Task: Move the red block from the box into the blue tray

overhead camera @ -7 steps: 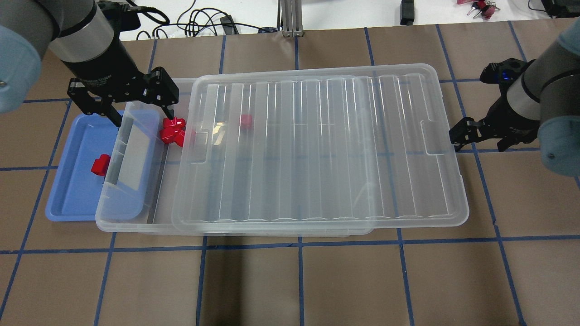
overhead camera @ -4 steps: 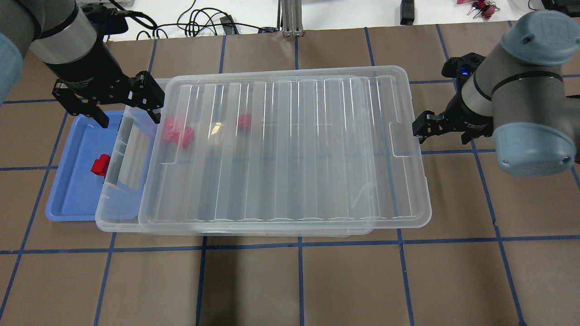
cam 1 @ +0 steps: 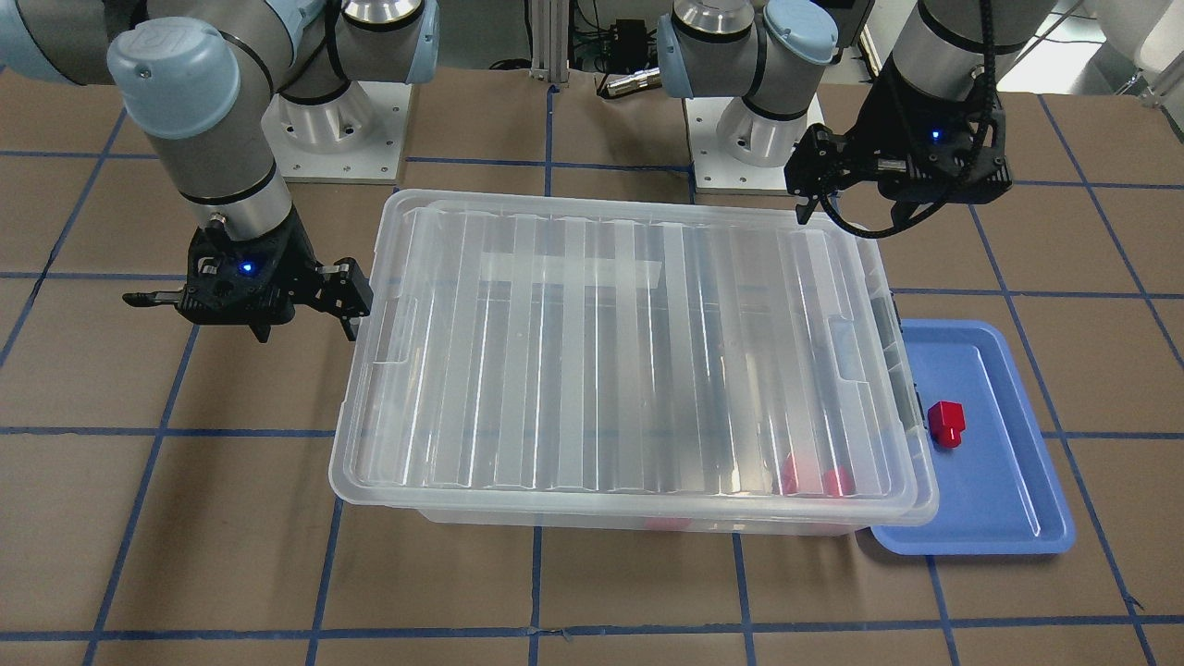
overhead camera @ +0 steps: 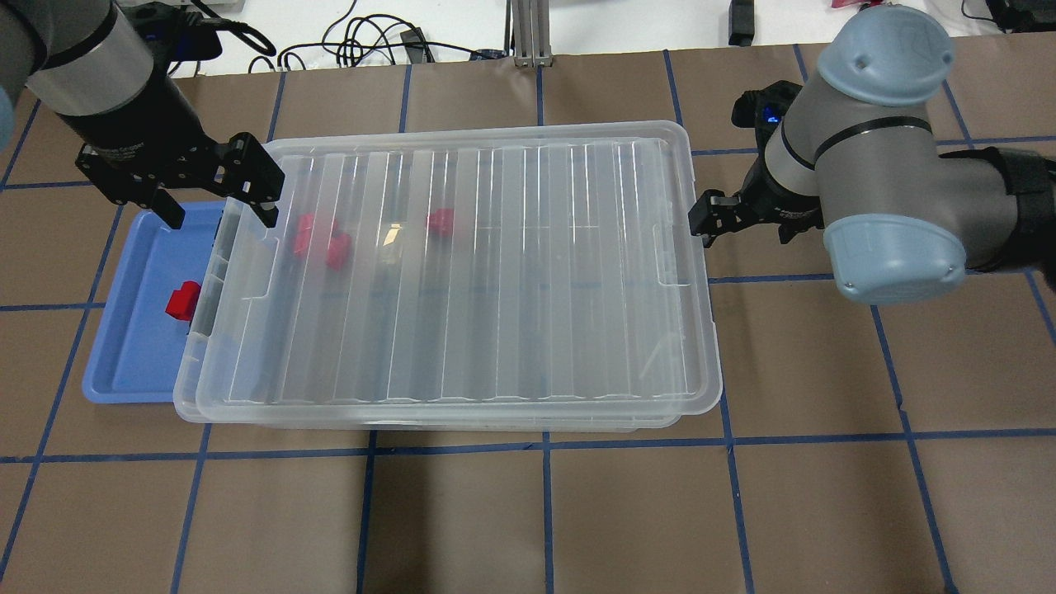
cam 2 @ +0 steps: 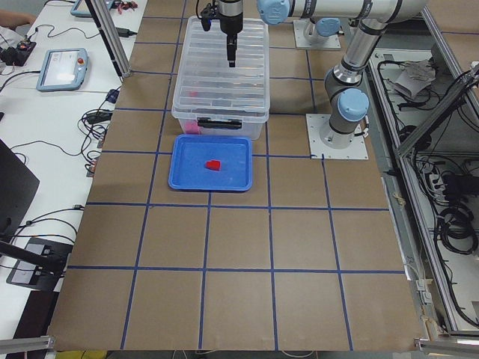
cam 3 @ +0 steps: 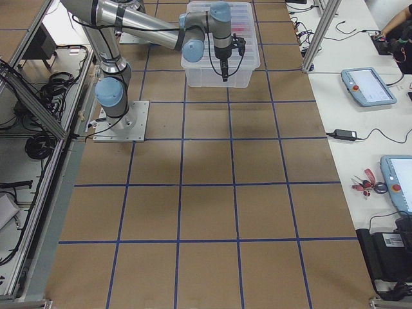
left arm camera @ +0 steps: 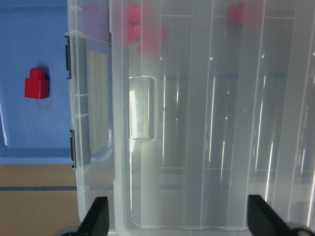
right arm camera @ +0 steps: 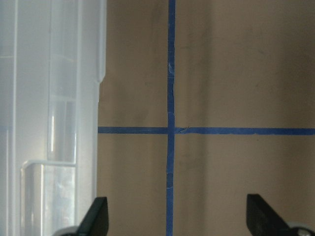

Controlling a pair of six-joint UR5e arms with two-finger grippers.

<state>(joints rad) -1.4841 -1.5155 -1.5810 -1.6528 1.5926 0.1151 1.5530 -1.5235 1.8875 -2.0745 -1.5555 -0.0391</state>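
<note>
Left arm (cam 1: 934, 51) and right arm (cam 1: 217, 157): silver-grey tubes, pale blue joint caps, black wrist ends, little blue LEDs, black cable.

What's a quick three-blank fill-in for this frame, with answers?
1. The blue tray holds exactly ___ red block.
2. The box is covered by its ribbed ___.
3. The left pincer and the right pincer are both ___ and hold nothing.

Missing words: one; lid; open.
</note>
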